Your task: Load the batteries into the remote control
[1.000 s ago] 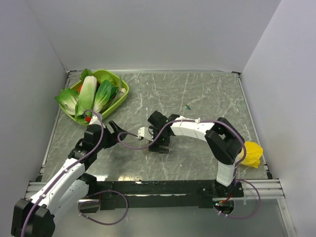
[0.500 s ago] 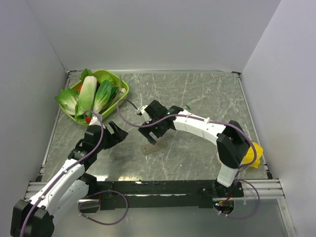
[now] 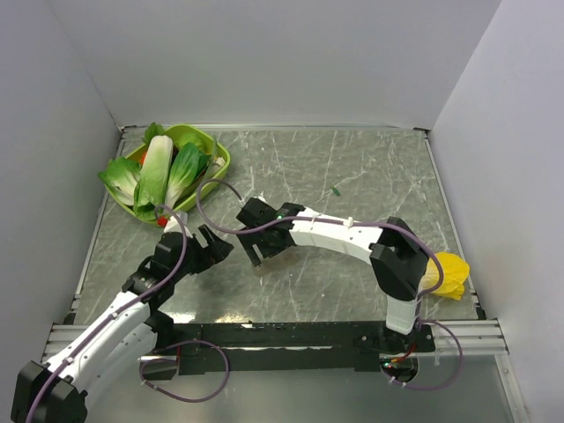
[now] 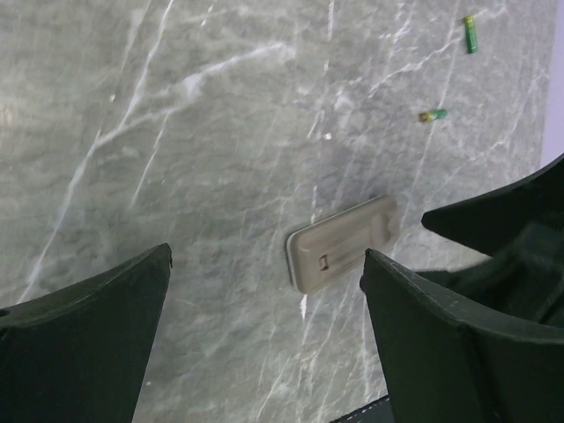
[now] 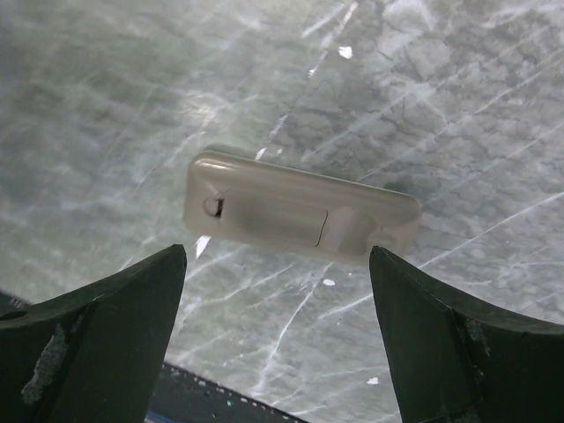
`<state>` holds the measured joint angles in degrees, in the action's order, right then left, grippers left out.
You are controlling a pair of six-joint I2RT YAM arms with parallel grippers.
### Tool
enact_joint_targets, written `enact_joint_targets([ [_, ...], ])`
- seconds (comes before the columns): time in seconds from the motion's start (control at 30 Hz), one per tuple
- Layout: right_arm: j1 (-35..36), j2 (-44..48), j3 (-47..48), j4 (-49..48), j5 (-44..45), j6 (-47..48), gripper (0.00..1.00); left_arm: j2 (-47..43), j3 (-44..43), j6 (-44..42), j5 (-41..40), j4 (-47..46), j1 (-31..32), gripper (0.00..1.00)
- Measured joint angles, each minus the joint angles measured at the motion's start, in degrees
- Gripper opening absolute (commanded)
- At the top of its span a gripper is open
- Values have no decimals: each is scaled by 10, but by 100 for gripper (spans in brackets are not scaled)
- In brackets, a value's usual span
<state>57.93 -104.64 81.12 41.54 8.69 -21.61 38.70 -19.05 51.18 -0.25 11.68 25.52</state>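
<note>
The remote control lies flat on the marble table with its dull grey-brown reverse side up. It also shows in the left wrist view and in the right wrist view, where its battery cover is closed. My right gripper hovers open just above its left end, holding nothing. My left gripper is open and empty a little to the remote's left. Two small green batteries lie farther back on the table. Only one battery shows in the top view.
A green tray with leafy bok choy stands at the back left. A yellow object lies at the right edge by the right arm's base. White walls close in the table on three sides.
A second ago the remote lay flat on the table below my right gripper. It still lies there, and my right gripper has moved up and slightly left over it. My left gripper has drawn back slightly.
</note>
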Motion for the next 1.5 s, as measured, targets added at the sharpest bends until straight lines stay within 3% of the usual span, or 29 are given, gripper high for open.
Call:
enact_joint_targets([
  [0.37,1,-26,-2,-20,40,-40,92,-14,19,21,-23,2,11,92],
  [1.5,10,-45,-37,-55,26,-63,91,-14,19,21,-31,2,15,93],
])
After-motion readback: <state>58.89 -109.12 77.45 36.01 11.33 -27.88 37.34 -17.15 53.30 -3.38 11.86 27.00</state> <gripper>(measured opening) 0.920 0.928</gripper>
